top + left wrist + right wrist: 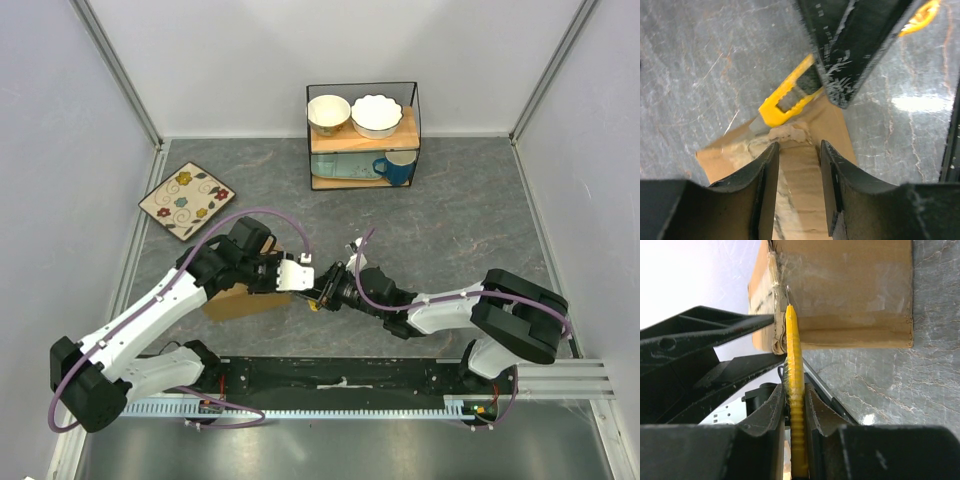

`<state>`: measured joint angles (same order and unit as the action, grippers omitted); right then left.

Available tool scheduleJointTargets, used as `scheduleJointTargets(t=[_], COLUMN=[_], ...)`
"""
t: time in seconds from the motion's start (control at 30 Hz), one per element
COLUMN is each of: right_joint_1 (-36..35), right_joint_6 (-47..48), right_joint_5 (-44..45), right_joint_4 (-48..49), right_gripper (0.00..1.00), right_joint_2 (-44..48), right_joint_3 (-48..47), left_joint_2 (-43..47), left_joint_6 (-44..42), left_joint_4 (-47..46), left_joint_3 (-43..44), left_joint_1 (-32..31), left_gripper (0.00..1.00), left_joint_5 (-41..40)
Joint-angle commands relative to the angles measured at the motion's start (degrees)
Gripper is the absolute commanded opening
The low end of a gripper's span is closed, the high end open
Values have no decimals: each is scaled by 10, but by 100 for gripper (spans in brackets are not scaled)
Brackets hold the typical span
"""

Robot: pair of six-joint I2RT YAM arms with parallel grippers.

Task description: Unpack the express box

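As the left gripper (796, 155) pinches a brown cardboard box (850, 285), the right gripper (795, 390) squeezes a yellow knife (785, 100). Its tip touches cardboard.

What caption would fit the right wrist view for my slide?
Right end effector grips the yellow utility knife, its blade tip at the taped corner of the express box.

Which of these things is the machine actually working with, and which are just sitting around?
In use: express box, held by the left end effector; yellow utility knife, clamped in the right end effector, blade at the box's taped edge.

Just lying about: floral plate; wire shelf holding cream bowl, white scalloped bowl, blue mug.
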<state>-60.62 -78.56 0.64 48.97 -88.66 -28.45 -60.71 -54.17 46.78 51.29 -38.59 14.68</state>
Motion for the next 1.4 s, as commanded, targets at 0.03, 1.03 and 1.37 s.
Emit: scheduleJointTargets(t=[0.03, 1.03, 1.37], right_joint_1=[11, 70, 69], right_joint_6=[-13, 125, 116], right_joint_5=[55, 117, 45], right_joint_4=[48, -221, -380], right_gripper=[0, 0, 0], right_joint_2=[-10, 153, 259], right_joint_3=[-39, -36, 16], left_joint_2=[-33, -28, -65], left_joint_6=[-44, -48, -2], left_joint_4=[175, 238, 23], left_joint_3=[-16, 126, 172], left_joint_1=[-16, -9, 64], left_gripper=[43, 52, 71], left_joint_5=[191, 211, 66])
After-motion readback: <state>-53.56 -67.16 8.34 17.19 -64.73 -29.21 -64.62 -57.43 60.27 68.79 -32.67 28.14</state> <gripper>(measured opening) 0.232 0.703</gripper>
